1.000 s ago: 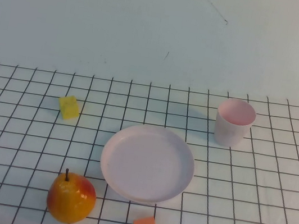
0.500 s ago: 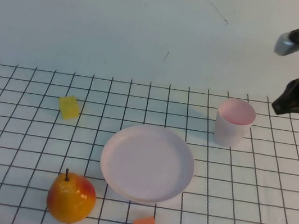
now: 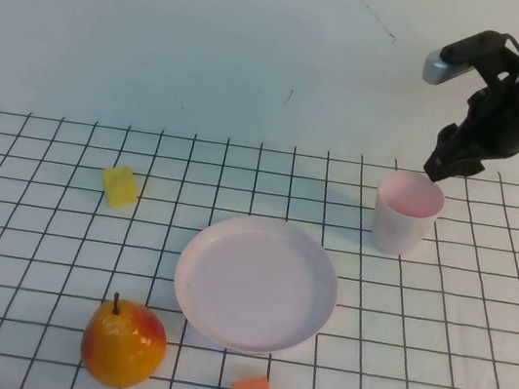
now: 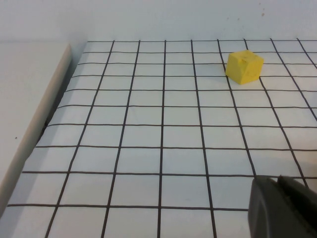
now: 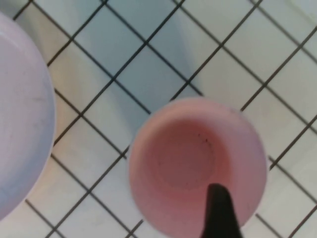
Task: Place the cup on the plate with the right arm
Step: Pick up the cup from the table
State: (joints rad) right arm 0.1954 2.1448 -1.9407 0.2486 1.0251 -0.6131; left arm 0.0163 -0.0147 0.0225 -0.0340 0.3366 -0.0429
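Cup (image 3: 406, 214) upright beside plate (image 3: 256, 282); right gripper (image 3: 446, 161) over rim, opening unclear; left gripper (image 4: 282, 208) parked.

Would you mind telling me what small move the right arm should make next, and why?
Probably a short straight descent. The right gripper hangs just above the far rim of the upright, empty cup, and one fingertip shows over its opening, so lowering should bring the fingers around the wall. The cup stands apart from the plate. The left gripper is parked well away from the yellow cube.
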